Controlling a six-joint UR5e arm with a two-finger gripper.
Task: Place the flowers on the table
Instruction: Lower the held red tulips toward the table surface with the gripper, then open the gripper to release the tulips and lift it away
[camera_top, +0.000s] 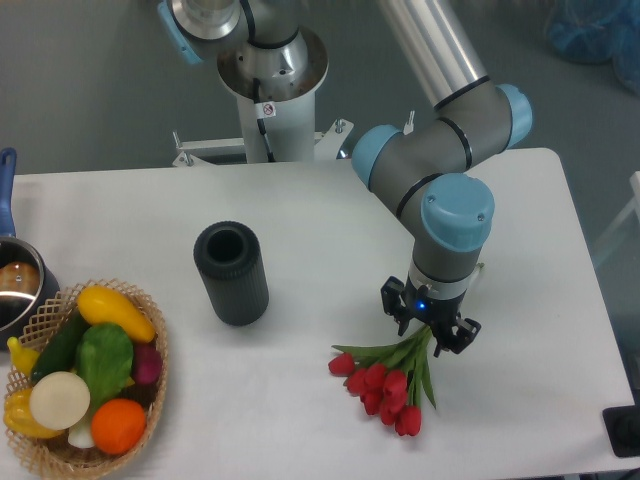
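A white table (300, 215) is seen from above and in front, with the arm's base mounted at the far edge. The arm (440, 150) is folded over the right half of the tabletop, its wrist pointed straight down.

The gripper (430, 330) is positioned low over the table, right of centre and toward the near edge. The stems of the flowers (385, 385) are seen running up between its fingers, so the fingers appear to be closed on the stems; the contact itself is partly hidden by the gripper body. A small blue light is lit on the wrist just above the fingers.

The flowers are found at the near right part of the table. The red buds are spread out below and to the left of the gripper, with green leaves fanned between buds and stems. The bunch is tilted, buds toward the near edge. Whether the buds are resting on the surface or held just clear of it cannot be told from this view.

A black cylinder (232, 272), hollow at its top, is noted left of centre, well apart from the flowers. A wicker basket (150, 400) of vegetables is placed at the near left corner. A metal pot (18, 290) with a blue handle is cut off by the left edge, just behind the basket.
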